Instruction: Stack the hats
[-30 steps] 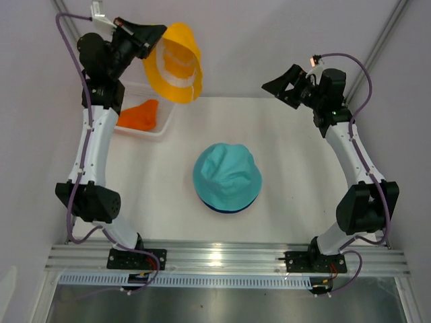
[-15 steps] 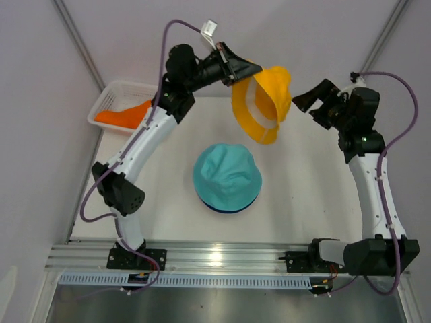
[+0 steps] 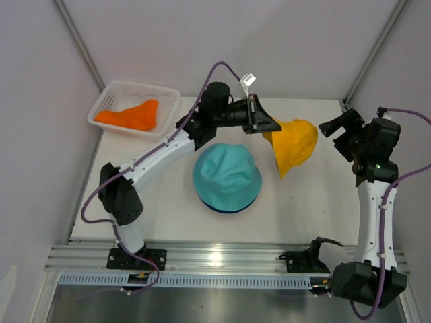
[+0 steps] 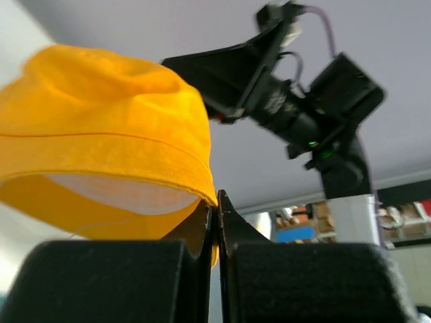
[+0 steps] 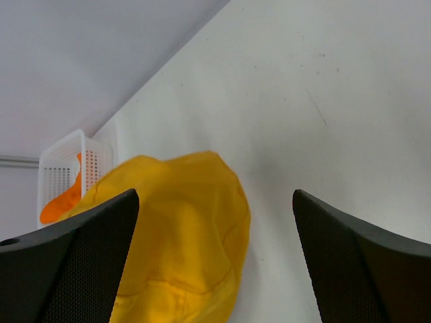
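Note:
My left gripper (image 3: 269, 126) is shut on the brim of the yellow hat (image 3: 295, 145), which hangs from it above the table, right of the teal hat (image 3: 227, 175). In the left wrist view the yellow hat (image 4: 101, 134) fills the left and its brim is pinched at my left gripper (image 4: 216, 202). The teal hat sits on a dark blue hat, whose edge (image 3: 225, 209) shows beneath it. An orange hat (image 3: 131, 116) lies in the white basket (image 3: 167, 102). My right gripper (image 3: 337, 131) is open and empty, just right of the yellow hat (image 5: 175, 242), which lies between its fingers (image 5: 67, 269) in its view.
The white slatted basket stands at the table's back left; it also shows in the right wrist view (image 5: 60, 171). Grey walls enclose the table on the left, back and right. The aluminium rail (image 3: 222, 259) runs along the near edge.
My left arm has swung from the back left to the right and down, carrying the yellow hat to beside the teal hat. My right gripper has moved right and lower.

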Tool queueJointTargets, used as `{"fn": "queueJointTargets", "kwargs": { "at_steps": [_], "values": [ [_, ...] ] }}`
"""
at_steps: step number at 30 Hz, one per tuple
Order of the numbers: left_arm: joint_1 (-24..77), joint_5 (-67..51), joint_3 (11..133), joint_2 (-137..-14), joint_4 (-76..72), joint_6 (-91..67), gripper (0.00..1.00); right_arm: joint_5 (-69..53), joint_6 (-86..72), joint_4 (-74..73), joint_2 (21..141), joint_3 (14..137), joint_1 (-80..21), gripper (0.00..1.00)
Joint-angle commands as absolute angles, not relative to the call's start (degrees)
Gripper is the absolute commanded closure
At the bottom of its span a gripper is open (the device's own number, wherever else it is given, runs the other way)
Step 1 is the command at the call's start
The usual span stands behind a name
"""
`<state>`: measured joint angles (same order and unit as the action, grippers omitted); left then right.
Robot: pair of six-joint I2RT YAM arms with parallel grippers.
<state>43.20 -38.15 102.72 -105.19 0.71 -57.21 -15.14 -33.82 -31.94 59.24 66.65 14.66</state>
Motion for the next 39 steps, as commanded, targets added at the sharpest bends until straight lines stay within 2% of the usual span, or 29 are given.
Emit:
{"fn": "queueJointTargets", "kwargs": {
  "at_steps": [1, 6, 16, 20, 27, 33, 39],
  "values": [
    [42.36, -33.93, 97.83, -93.88, 6.94, -46.16, 0.99, -17.66, -33.57, -30.33, 58.36, 64.17, 14.94, 0.01],
    [40.70, -28.84, 86.79, -84.66, 11.86, -42.19, 0.99, -21.96, -35.24, -27.25, 58.36, 61.35, 14.94, 0.00],
    [37.71, -16.09, 81.92, -74.63, 22.49, -36.30, 0.99, -28.12, -34.81, -22.59, 57.13, 58.54, 14.77, 0.00],
    [37.09, -15.12, 77.79, -71.11, 22.94, -37.00, 0.99, -29.88, -33.84, -21.27, 57.48, 58.18, 13.19, 0.01],
    [33.05, -17.40, 65.85, -62.60, 22.14, -39.02, 0.99, -28.05, -31.12, -20.30, 61.17, 60.11, 3.88, 0.00],
    [31.73, -15.38, 61.19, -55.99, 26.27, -39.37, 0.98, -25.58, -31.11, -19.69, 64.50, 60.73, -2.54, 0.01],
    [31.55, -18.46, 56.34, -51.24, 26.89, -39.46, 0.99, -24.43, -31.38, -19.25, 66.18, 61.00, -5.45, 0.00]
  ]
}}
